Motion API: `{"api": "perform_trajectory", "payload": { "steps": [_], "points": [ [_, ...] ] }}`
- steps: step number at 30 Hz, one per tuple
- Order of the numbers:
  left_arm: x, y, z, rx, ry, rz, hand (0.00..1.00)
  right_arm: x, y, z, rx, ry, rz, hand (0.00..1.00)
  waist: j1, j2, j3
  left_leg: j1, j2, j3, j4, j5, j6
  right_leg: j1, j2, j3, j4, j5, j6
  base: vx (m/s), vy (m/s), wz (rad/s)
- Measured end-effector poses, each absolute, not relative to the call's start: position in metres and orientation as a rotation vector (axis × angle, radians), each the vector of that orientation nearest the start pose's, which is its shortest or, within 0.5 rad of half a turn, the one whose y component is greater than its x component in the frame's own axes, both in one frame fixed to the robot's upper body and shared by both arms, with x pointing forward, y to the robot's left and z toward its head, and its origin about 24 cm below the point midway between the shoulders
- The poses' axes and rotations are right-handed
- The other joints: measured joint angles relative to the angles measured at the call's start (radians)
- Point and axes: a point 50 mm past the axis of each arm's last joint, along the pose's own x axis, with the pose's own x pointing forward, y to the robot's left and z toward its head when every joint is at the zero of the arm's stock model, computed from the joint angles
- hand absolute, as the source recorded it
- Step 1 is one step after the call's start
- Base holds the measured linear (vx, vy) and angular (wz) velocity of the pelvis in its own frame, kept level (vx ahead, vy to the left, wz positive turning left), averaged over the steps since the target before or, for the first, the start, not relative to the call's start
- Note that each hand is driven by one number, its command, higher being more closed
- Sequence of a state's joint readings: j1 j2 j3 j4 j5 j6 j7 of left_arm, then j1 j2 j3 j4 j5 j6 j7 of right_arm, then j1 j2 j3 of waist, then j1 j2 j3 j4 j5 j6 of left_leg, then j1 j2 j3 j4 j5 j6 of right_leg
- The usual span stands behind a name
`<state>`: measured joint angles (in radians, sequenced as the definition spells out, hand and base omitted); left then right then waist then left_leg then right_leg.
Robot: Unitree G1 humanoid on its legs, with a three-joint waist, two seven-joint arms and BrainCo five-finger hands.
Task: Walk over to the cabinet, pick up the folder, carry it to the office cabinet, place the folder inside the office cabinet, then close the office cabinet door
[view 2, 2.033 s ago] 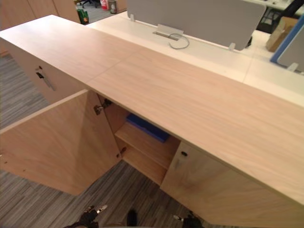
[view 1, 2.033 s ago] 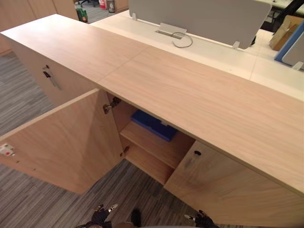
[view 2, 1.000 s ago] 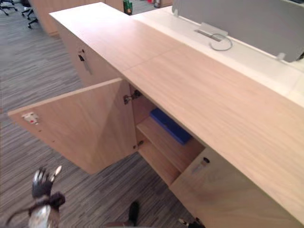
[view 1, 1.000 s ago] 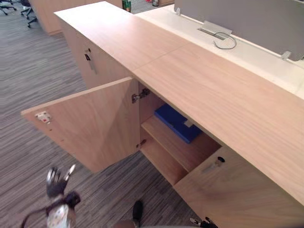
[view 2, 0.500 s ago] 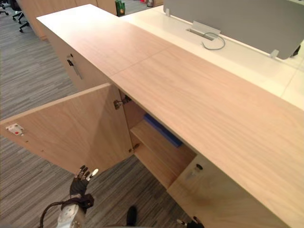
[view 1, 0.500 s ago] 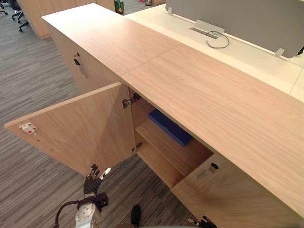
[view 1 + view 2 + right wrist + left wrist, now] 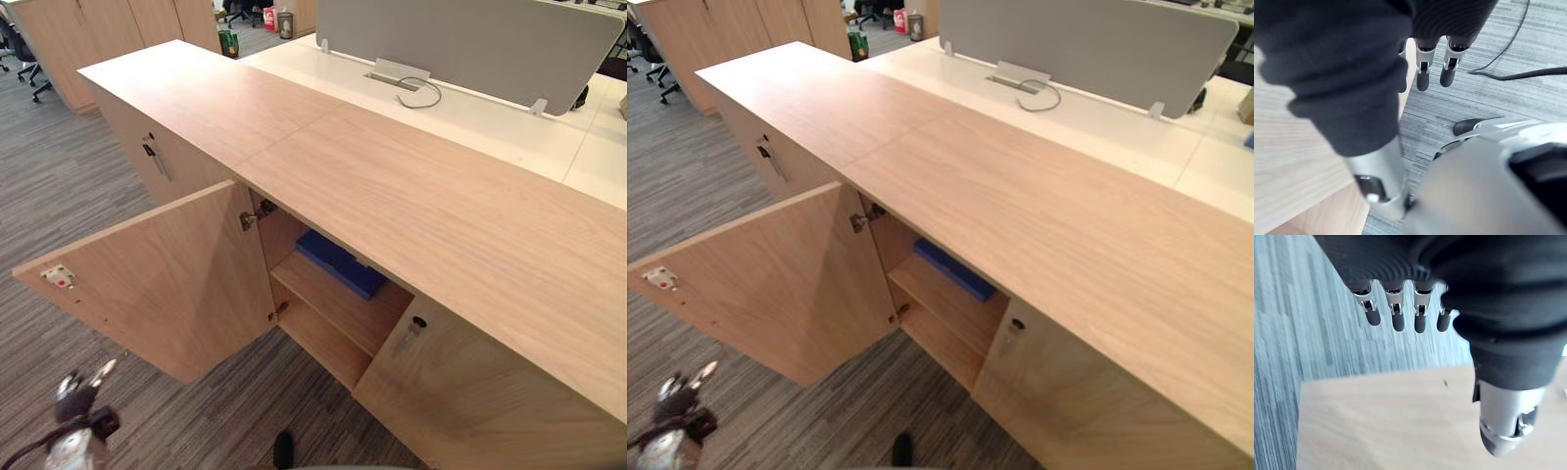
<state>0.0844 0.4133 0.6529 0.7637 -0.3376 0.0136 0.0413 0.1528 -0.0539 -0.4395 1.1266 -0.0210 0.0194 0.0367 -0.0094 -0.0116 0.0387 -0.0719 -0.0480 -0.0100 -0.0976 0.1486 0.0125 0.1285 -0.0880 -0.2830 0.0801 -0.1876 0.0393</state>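
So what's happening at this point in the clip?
The blue folder lies on the shelf inside the office cabinet, whose door stands wide open. The robot's left hand hangs open, low near that door; the right hand is open too. Neither holds anything, and the door is not yet closed.

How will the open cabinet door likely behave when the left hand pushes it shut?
The open door looks like a rigid wood panel, so it probably won't flex. It hangs on hinges, so it should swing rather than slide. A push near its free edge, by the left hand, likely moves it easiest.
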Motion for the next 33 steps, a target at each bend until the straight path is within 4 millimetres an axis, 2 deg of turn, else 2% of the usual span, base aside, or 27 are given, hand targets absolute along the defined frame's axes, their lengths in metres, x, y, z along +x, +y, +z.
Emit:
{"api": "perform_trajectory", "payload": {
  "steps": [1, 4, 6, 8, 9, 12, 16, 19, 22, 24, 25, 27, 28, 29, 30, 31, 32, 33],
  "points": [
    [0.1, 0.403, -0.055, -0.135, 0.6, 0.963, 0.0, 0.032, -0.217, -0.172, 0.211, 1.265, -0.443, 0.0, 0.003, -0.002, 0.001, 0.0, -0.002, -0.002, 0.0, 0.0, 0.0, 0.003, -0.001, -0.004, -0.003, 0.0, 0.0, 0.0, -0.001, 0.06],
    [0.088, 0.426, -0.049, -0.115, 0.656, 1.03, 0.0, 0.03, -0.216, -0.172, 0.216, 1.271, -0.44, 0.0, 0.02, -0.018, 0.011, 0.0, -0.011, -0.024, 0.0, 0.0, 0.0, 0.022, -0.003, -0.019, -0.012, -0.001, -0.001, 0.02, -0.006, 0.19],
    [0.096, 0.438, -0.035, -0.092, 0.63, 1.039, 0.0, 0.033, -0.213, -0.172, 0.223, 1.266, -0.419, 0.0, 0.032, -0.033, 0.018, -0.008, -0.023, -0.063, 0.0, 0.004, 0.002, 0.034, -0.003, -0.058, -0.019, -0.001, -0.001, 0.02, -0.021, 0.52],
    [0.102, 0.442, -0.03, -0.081, 0.609, 1.036, 0.0, 0.035, -0.213, -0.172, 0.22, 1.26, -0.408, 0.0, 0.041, -0.043, 0.021, -0.015, -0.03, -0.087, 0.001, 0.006, 0.001, 0.034, -0.003, -0.075, -0.019, -0.001, -0.001, 0.03, -0.011, 0.55],
    [0.109, 0.442, -0.026, -0.079, 0.592, 1.028, 0.0, 0.037, -0.212, -0.172, 0.217, 1.258, -0.4, 0.0, 0.055, -0.053, 0.028, -0.021, -0.039, -0.118, 0.001, 0.012, 0.004, 0.041, -0.004, -0.103, -0.019, -0.002, -0.003, 0.05, -0.008, 0.61],
    [0.112, 0.441, -0.026, -0.061, 0.6, 1.017, 0.0, 0.046, -0.208, -0.172, 0.195, 1.246, -0.358, 0.0, 0.062, -0.065, 0.031, -0.032, -0.056, -0.179, 0.001, 0.027, 0.002, 0.051, -0.005, -0.146, -0.012, -0.002, -0.003, 0.06, -0.005, 0.69],
    [0.109, 0.437, -0.032, -0.038, 0.631, 0.997, 0.0, 0.066, -0.202, -0.17, 0.164, 1.205, -0.292, 0.0, 0.091, -0.073, 0.037, -0.019, -0.074, -0.252, 0.002, 0.03, 0.007, 0.064, -0.01, -0.18, 0.025, -0.003, -0.004, 0.1, -0.021, 0.59],
    [0.093, 0.429, -0.045, -0.038, 0.687, 1.006, 0.0, 0.079, -0.198, -0.168, 0.15, 1.175, -0.261, 0.0, 0.111, -0.074, 0.039, -0.008, -0.078, -0.267, 0.006, 0.029, 0.008, 0.066, -0.016, -0.18, 0.052, -0.003, -0.004, 0.1, -0.04, 0.22],
    [0.071, 0.411, -0.069, -0.075, 0.773, 1.008, 0.0, 0.091, -0.193, -0.167, 0.13, 1.155, -0.219, 0.0, 0.115, -0.072, 0.04, -0.001, -0.08, -0.265, 0.012, 0.026, 0.01, 0.066, -0.02, -0.177, 0.067, -0.003, -0.004, 0.09, -0.067, 0.01],
    [0.066, 0.4, -0.079, -0.104, 0.798, 1.001, 0.0, 0.095, -0.19, -0.166, 0.119, 1.15, -0.195, 0.0, 0.116, -0.072, 0.051, -0.04, -0.089, -0.263, 0.098, -0.012, 0.013, 0.063, -0.02, -0.176, 0.081, -0.003, -0.004, 0.06, -0.042, -0.01],
    [0.069, 0.394, -0.082, -0.12, 0.793, 0.995, 0.0, 0.101, -0.188, -0.165, 0.11, 1.138, -0.178, 0.0, 0.116, -0.065, 0.078, -0.079, -0.091, -0.254, 0.199, -0.058, 0.008, 0.06, -0.016, -0.174, 0.101, -0.003, -0.005, -0.03, 0.029, -0.12],
    [0.072, 0.388, -0.085, -0.131, 0.78, 0.985, 0.0, 0.104, -0.189, -0.164, 0.105, 1.134, -0.178, 0.0, 0.122, -0.059, 0.088, -0.138, -0.08, -0.22, 0.297, -0.108, 0.001, 0.054, -0.004, -0.169, 0.104, -0.009, -0.015, -0.09, 0.02, -0.29],
    [0.076, 0.387, -0.084, -0.137, 0.764, 0.988, 0.0, 0.106, -0.19, -0.164, 0.1, 1.128, -0.186, 0.0, 0.126, -0.062, 0.095, -0.193, -0.023, -0.053, 0.371, -0.195, 0.022, 0.063, 0.004, -0.166, 0.06, -0.011, -0.016, -0.13, -0.037, -0.39],
    [0.076, 0.386, -0.085, -0.141, 0.764, 0.993, 0.0, 0.106, -0.191, -0.164, 0.095, 1.128, -0.192, 0.0, 0.125, -0.065, 0.096, -0.211, 0.011, 0.033, 0.408, -0.231, 0.019, 0.068, 0.006, -0.168, 0.035, -0.011, -0.016, -0.17, -0.094, -0.44],
    [0.079, 0.384, -0.086, -0.159, 0.755, 0.996, 0.0, 0.103, -0.195, -0.164, 0.085, 1.134, -0.204, 0.0, 0.122, -0.076, 0.098, -0.243, 0.067, 0.138, 0.517, -0.268, 0.05, 0.074, -0.001, -0.17, 0.005, -0.018, -0.005, -0.07, -0.075, -0.4],
    [0.079, 0.384, -0.086, -0.176, 0.745, 1.011, 0.0, 0.1, -0.2, -0.164, 0.075, 1.141, -0.214, 0.0, 0.118, -0.061, 0.105, -0.261, 0.123, 0.161, 0.623, -0.297, 0.045, 0.08, 0.003, -0.169, 0.004, -0.024, 0.002, -0.03, -0.036, -0.4],
    [0.076, 0.387, -0.085, -0.187, 0.736, 1.032, 0.0, 0.098, -0.201, -0.164, 0.073, 1.143, -0.216, 0.0, 0.118, -0.057, 0.103, -0.258, 0.148, 0.164, 0.646, -0.299, 0.04, 0.08, 0.005, -0.167, 0.011, -0.027, 0.007, 0.04, 0.08, -0.26],
    [0.075, 0.394, -0.08, -0.207, 0.698, 1.081, 0.0, 0.083, -0.203, -0.167, 0.077, 1.173, -0.236, 0.0, 0.104, -0.044, 0.091, -0.222, 0.16, 0.138, 0.566, -0.294, -0.03, 0.061, 0.006, -0.166, 0.052, -0.043, 0.022, 0.04, 0.084, 0.05]
  ]
}}
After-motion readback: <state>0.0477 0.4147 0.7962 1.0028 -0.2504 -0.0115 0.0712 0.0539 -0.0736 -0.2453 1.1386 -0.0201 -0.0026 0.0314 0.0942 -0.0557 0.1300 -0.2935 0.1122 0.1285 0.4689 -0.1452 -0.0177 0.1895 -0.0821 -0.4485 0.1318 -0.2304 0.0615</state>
